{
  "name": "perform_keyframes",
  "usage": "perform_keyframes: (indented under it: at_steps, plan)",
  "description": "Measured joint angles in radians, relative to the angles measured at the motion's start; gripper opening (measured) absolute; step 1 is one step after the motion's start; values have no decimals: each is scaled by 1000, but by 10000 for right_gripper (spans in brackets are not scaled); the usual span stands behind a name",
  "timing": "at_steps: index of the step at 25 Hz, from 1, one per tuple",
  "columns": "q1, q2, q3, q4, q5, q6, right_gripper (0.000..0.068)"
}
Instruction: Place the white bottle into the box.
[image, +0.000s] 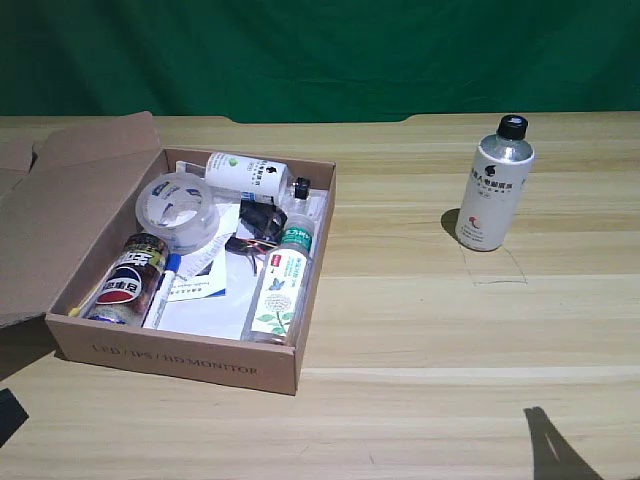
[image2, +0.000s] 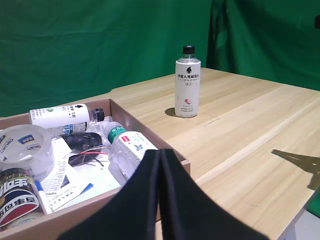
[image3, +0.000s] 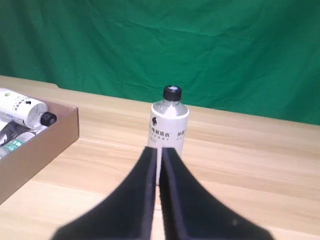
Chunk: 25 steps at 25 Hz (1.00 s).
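The white bottle (image: 494, 184) stands upright on the bare wooden table (image: 420, 330), well apart from the box (image: 190, 355) and toward the exterior view's right, black cap on top. Nothing touches it.

The right gripper (image3: 159, 152) points at the bottle in its own wrist view, its 2 black fingers (image3: 142, 195) pressed together with only a thin seam between them — closed on nothing. The tips sit short of the bottle's lower body; they do not touch it. In the exterior view the gripper itself is out of sight; only a dark pointed shadow (image: 553, 445) lies on the table near the lower right.

The box lies open on the exterior view's left, its large flap (image: 60, 215) folded outward. Inside are 5 clear items: a second white bottle (image: 248, 174) lying along the far wall, a tape roll (image: 176, 208), a can (image: 128, 280), a clear bottle (image: 281, 283) with a green label lying along the right wall — and a marker (image: 163, 290) beside the can. Papers and dark sunglasses lie under and between them.
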Motion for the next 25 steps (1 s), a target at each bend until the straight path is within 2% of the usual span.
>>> perform_keyframes:
  at_steps: [3, 6, 8, 14, 15, 17, 25]
  plan:
    - [0, 52, 0, 0, 0, 0, 6]
    - [0, 137, 0, 0, 1, 2, 64]
    - [0, 203, -3, 0, 18, 22, 160]
    - [0, 372, -75, -3, 38, 123, 602]
    - [0, 392, -91, -4, 41, 126, 637]
    - [0, 437, -136, -4, 43, 127, 676]
    - [0, 662, -359, -4, 55, 129, 680]
